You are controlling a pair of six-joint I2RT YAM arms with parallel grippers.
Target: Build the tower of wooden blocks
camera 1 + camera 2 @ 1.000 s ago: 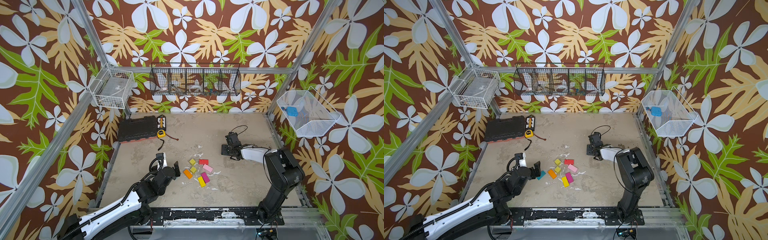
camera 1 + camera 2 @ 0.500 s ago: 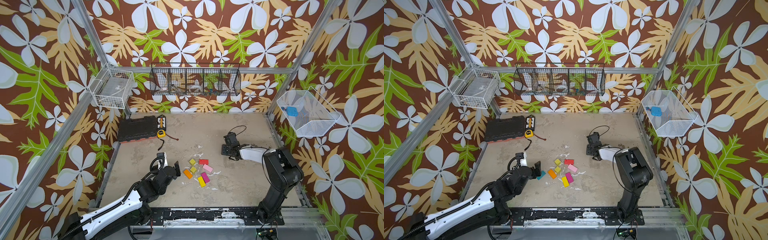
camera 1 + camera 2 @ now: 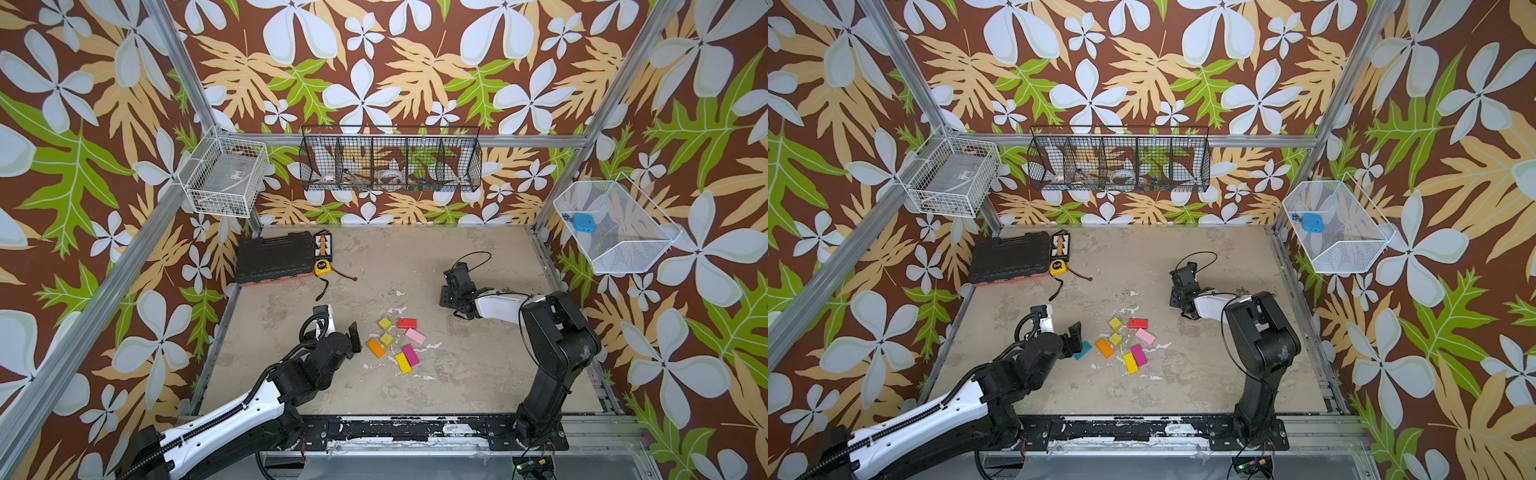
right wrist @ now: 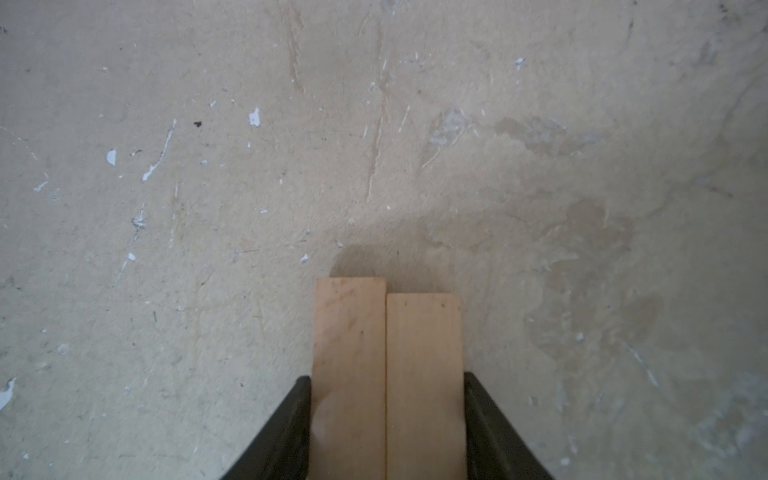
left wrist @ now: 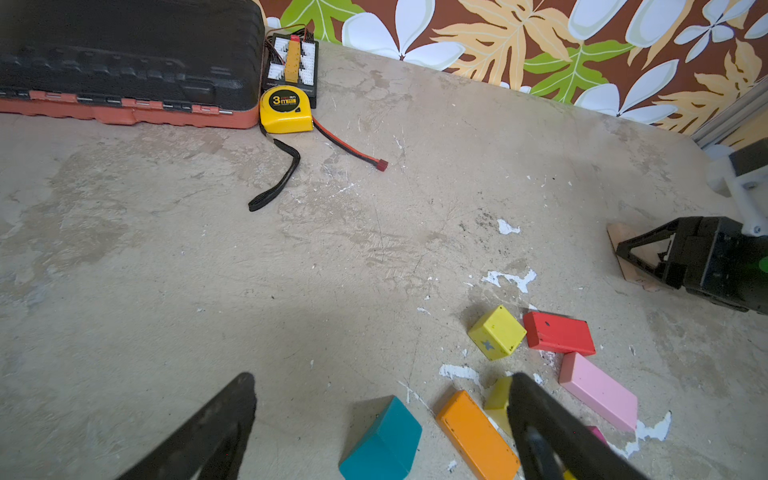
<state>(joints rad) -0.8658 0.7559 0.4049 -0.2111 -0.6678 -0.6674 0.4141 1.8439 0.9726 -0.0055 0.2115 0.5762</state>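
Right end effector (image 4: 387, 380) pinching two tan planks (image 4: 349, 328) side by side — left end effector (image 5: 382, 384) spread wide near teal block (image 5: 386, 440).

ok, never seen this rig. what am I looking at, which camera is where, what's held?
Two robot arms with two-finger grippers work at a table. Two pictures look down on everything from one overhead camera pair; the other two come from a camera on each wrist. Loose coloured blocks lie mid-table, a black tool case and tape measure at the back. The left gripper is open and empty, by a teal block. The right gripper is closed on two tan planks, side by side.
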